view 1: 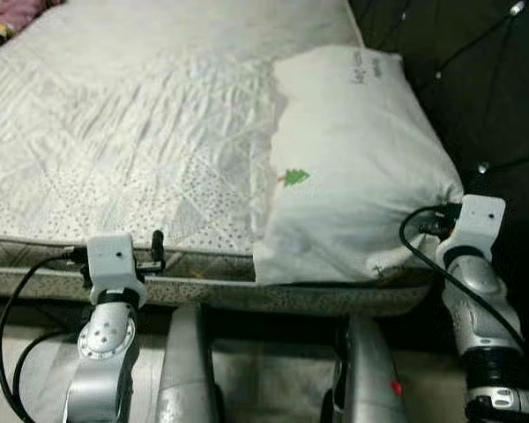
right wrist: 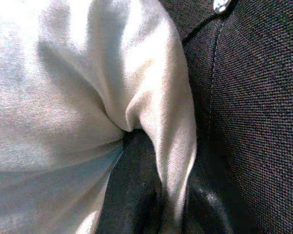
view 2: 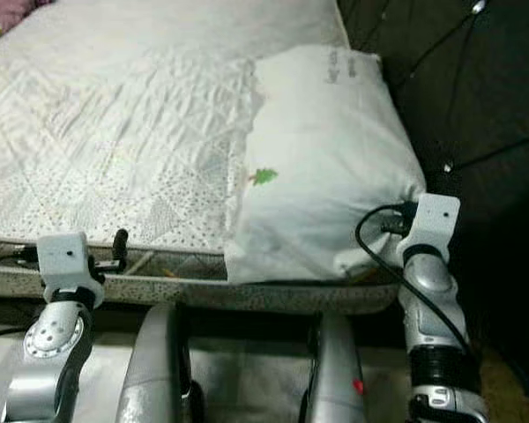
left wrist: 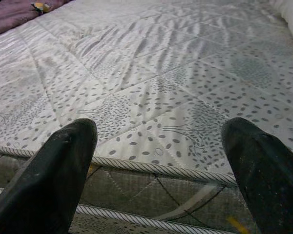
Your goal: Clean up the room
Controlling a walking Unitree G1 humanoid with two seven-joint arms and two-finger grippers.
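Nearest the robot, the left gripper point(left wrist: 158, 161) hangs at the mattress edge, its black fingers point(left wrist: 53, 170) spread wide with nothing between them. Over on the right, the right gripper point(view 1: 441, 216) pinches the corner of the plump white fabric pillow point(view 1: 353, 159), cloth bunched between its fingers. The pillow lies at the near right corner of the quilted, dotted white mattress point(view 1: 115, 132), against the dark upholstered headboard point(view 1: 485, 79). This looks like bed-tidying: next, probably a careful pull to square the pillow.

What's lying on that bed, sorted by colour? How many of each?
White: 1, the pillow, its corner pinched by the right gripper
Purple: 1, the blanket at the far corner
Total: 2 on the mattress
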